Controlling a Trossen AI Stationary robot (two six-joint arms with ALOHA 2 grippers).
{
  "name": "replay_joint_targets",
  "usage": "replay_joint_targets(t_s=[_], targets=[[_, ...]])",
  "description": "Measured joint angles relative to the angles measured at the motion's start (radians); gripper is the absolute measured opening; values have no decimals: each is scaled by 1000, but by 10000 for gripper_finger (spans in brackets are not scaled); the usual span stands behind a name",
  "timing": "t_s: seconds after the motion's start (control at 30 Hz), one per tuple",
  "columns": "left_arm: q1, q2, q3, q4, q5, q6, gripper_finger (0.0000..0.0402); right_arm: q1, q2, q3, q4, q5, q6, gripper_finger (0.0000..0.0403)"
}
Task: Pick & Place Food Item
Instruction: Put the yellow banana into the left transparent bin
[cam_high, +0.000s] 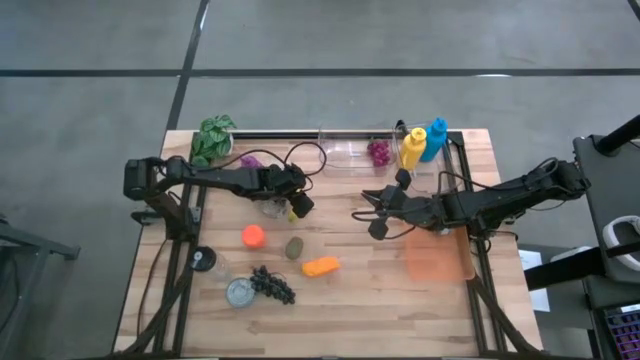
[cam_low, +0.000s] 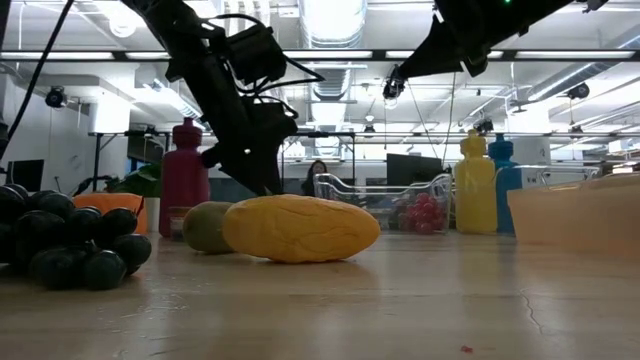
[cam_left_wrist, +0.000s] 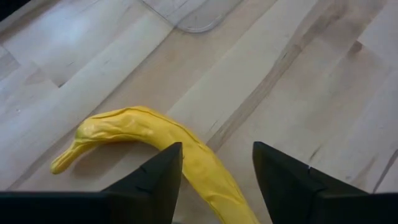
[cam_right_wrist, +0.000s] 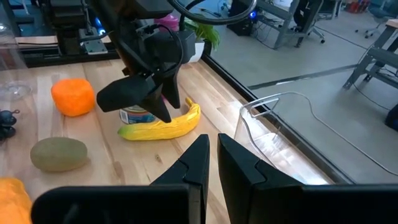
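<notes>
**Q:** Where is the banana?

**A:** The banana (cam_left_wrist: 155, 140) lies flat on the wooden desk (cam_high: 380, 300), just in front of a small can (cam_right_wrist: 138, 116) and left of the desk's middle. An orange (cam_high: 253, 236), a kiwi (cam_high: 294, 247) and an orange carrot-shaped piece (cam_high: 320, 266) sit nearer the front, with black grapes (cam_high: 273, 284) beside a round tin (cam_high: 240, 292).

**Q:** And the arms?

**A:** The left gripper (cam_left_wrist: 214, 165) hangs directly over the banana, fingers spread wide with one on either side of the fruit, not closed on it. The right gripper (cam_high: 374, 222) hovers above the desk's middle, fingers pressed together and holding nothing.

**Q:** What stands along the far edge?

**A:** A clear container (cam_high: 350, 150) with red grapes (cam_high: 379, 151), a yellow bottle (cam_high: 412, 148), a blue bottle (cam_high: 434, 139) and a leafy plant (cam_high: 212, 138). An orange tray (cam_high: 436, 262) sits at the right.
</notes>
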Motion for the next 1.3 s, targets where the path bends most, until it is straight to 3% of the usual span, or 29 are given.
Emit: replay_joint_targets(t_s=[0.33, 0.87, 1.3], targets=[[1, 58, 0, 4, 29, 3, 218, 0, 0, 0, 6, 0, -7, 29], [5, 71, 2, -18, 36, 11, 201, 0, 0, 0, 9, 0, -7, 29], [5, 71, 2, -19, 37, 7, 242, 0, 0, 0, 9, 0, -7, 29]])
